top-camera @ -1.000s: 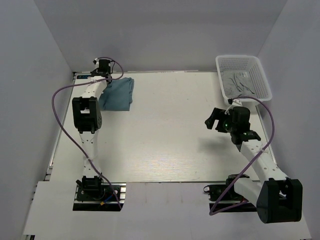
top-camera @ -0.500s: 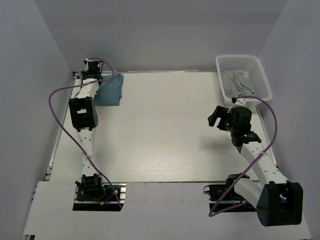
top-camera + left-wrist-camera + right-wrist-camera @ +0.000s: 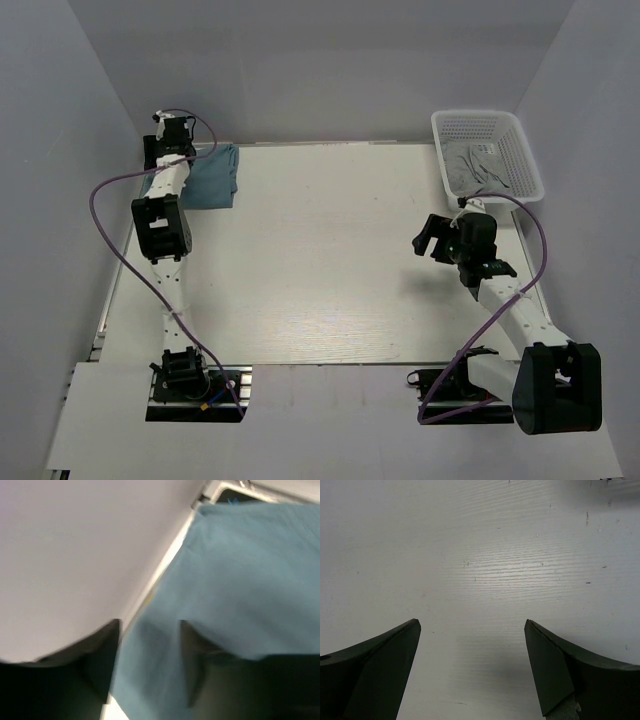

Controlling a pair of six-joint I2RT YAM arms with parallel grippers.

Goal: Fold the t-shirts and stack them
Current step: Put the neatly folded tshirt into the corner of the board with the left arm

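One folded teal-blue t-shirt (image 3: 212,178) lies at the table's far left corner, against the left edge. My left gripper (image 3: 168,150) hangs over the shirt's left side by the back wall. In the left wrist view the t-shirt (image 3: 240,580) fills the right half, and my left gripper (image 3: 150,623) has its jaws apart, with cloth showing through the gap and nothing pinched. On the right, my right gripper (image 3: 430,238) hovers above bare table; in its wrist view this gripper (image 3: 472,625) stands wide open and empty.
A white mesh basket (image 3: 520,140) with grey cloth (image 3: 478,165) in it stands at the back right. Grey walls close in the left, back and right sides. A purple cable (image 3: 105,215) loops off the left arm past the table's left edge.
My left arm has swung left, dragging the folded t-shirt into the far left corner, and its jaws have parted from shut. My right arm has barely shifted.
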